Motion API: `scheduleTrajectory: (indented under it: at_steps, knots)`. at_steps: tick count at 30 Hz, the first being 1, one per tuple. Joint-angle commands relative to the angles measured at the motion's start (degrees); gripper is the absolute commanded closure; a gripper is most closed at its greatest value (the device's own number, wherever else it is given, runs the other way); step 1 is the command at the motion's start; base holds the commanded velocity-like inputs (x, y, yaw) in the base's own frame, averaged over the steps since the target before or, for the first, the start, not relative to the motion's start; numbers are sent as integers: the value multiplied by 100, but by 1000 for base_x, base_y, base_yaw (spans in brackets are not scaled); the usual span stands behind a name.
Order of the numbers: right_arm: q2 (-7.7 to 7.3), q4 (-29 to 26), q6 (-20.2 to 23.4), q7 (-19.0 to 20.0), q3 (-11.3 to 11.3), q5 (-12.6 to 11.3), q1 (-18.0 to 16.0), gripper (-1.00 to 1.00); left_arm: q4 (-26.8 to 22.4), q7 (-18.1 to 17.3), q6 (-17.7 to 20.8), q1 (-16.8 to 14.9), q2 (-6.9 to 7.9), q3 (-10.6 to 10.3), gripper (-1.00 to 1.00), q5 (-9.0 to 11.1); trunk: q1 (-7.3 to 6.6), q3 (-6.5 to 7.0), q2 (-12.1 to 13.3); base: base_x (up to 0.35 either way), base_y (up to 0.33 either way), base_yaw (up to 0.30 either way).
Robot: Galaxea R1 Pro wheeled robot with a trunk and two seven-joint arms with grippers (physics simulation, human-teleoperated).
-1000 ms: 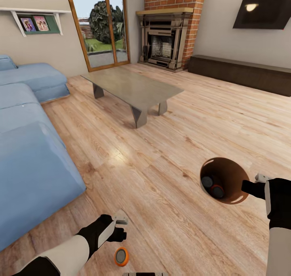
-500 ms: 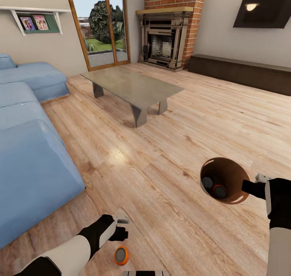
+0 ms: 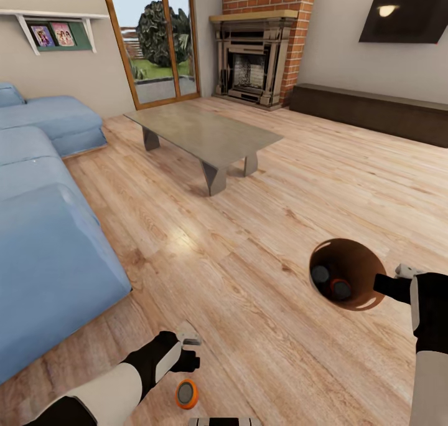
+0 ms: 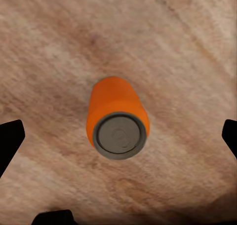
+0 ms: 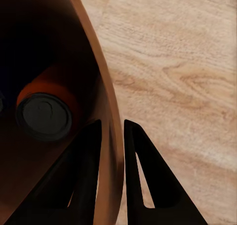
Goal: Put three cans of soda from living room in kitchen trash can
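R gripper [image 5: 112, 136] clenched on bin [image 3: 361, 261] rim, 2 cans [image 3: 331, 281] inside; L gripper [image 4: 118, 136] spread wide over 3rd can [image 4: 117, 119] on floor [image 3: 261, 227]

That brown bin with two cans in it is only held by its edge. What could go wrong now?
1. The right tool pinches just the thin rim of the round brown bin, so the bin might tilt or slip, and the two cans inside could roll out.
2. The left tool is open over the third can, orange with a grey top, standing on the light wood floor. A crooked grab could knock it over.
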Motion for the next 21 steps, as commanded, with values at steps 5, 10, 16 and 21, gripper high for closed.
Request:
scheduleTrajectory:
  at_steps: [5, 10, 16, 21]
  knots:
    - [5, -29, 7, 25, 9, -101, -3, 100, 0, -7, 0, 0, -4, 0, -100, 0, 110, -90, -202, 0, 0, 0]
    - [16, -38, 7, 25, 18, -108, -3, 100, 6, -8, -7, 0, -5, 0, -100, 0, 220, -179, -403, 0, 0, 0]
    - [19, -66, 7, 25, 19, -110, -3, 100, 4, -9, -9, 4, -12, 0, -100, 0, 220, -179, -403, 0, 0, 0]
    - [24, -129, 7, 25, 19, -110, -3, 100, 1, -9, -9, 8, -20, 0, -100, 0, 220, -179, -403, 0, 0, 0]
